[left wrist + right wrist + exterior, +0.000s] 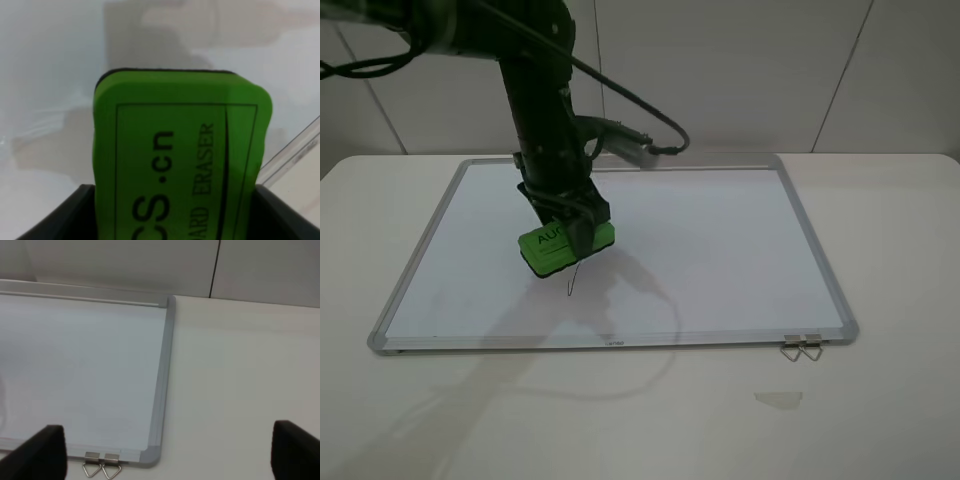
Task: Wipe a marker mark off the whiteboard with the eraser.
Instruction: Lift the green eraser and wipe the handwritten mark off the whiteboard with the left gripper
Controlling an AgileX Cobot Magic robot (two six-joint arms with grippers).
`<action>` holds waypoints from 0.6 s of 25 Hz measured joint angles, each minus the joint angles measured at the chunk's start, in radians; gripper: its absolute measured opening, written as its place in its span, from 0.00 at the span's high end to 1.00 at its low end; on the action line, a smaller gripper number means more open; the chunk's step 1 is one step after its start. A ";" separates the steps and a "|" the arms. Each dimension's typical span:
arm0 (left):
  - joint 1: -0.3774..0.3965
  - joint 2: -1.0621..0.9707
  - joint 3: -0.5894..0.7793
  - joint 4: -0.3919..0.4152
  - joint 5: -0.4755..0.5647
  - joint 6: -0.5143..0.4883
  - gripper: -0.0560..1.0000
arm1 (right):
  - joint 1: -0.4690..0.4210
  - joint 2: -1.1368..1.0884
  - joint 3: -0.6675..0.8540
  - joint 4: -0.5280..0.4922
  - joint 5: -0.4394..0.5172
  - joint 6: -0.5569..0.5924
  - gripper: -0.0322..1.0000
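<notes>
Bright, even light; soft shadows; blurry close-up eraser.

Ext. high cam looks down over silver-framed white rectangular whiteboard. Left wrist cam v. close on bright green block eraser; right wrist cam, farther off, shares board's corner w/ small metal clips w/ ext. view.
</notes>
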 joint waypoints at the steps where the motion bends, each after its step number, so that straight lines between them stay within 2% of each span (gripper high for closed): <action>1: -0.008 0.011 0.000 0.010 0.013 0.024 0.38 | 0.000 0.000 0.000 0.000 0.000 0.000 0.18; 6: -0.031 0.041 0.000 0.019 0.002 0.084 0.38 | 0.000 0.000 0.000 0.000 0.000 0.000 0.18; 15: -0.034 0.042 0.124 0.010 -0.207 0.094 0.38 | 0.000 0.000 0.000 0.000 0.000 0.000 0.18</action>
